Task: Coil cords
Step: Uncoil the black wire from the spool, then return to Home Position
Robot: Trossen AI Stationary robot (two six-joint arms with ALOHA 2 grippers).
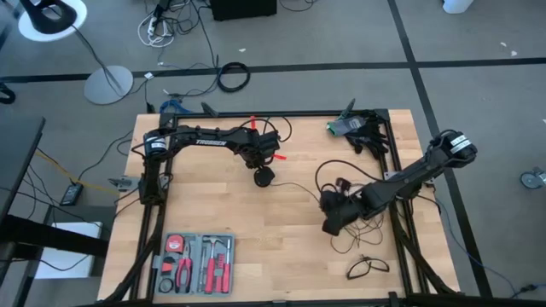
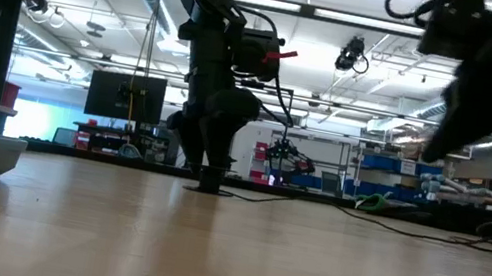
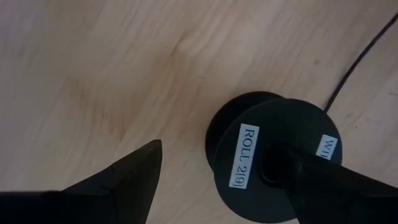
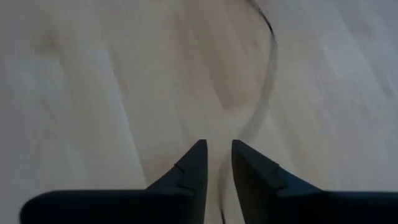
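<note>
Between the left gripper's two dark fingers sits a small black spool with white labels. These jaws stand wide apart. One finger pokes at the spool's middle hole, and the other finger is out to the side, touching nothing. I think the gripper is steadying the spool more than squeezing it. A thin black cord runs away from the spool across the wooden table.

Over on the other side, the right gripper hovers above the table. Its jaws are only a little way apart, with a thin gap between the tips. Nothing is held in that gap. A loose bit of the cord curves on the wood just ahead of the fingertips.

From the high view, the long cord trails from the spool to a messy tangle near the right gripper. More loose loops lie just past it. A short cord lies by itself near the table edge, in a rough little loop.

The job looks far from done. Most of the long cord is still spread out and not wound up. My guess is the right gripper needs to pick the cord up again and bring it round.
</note>
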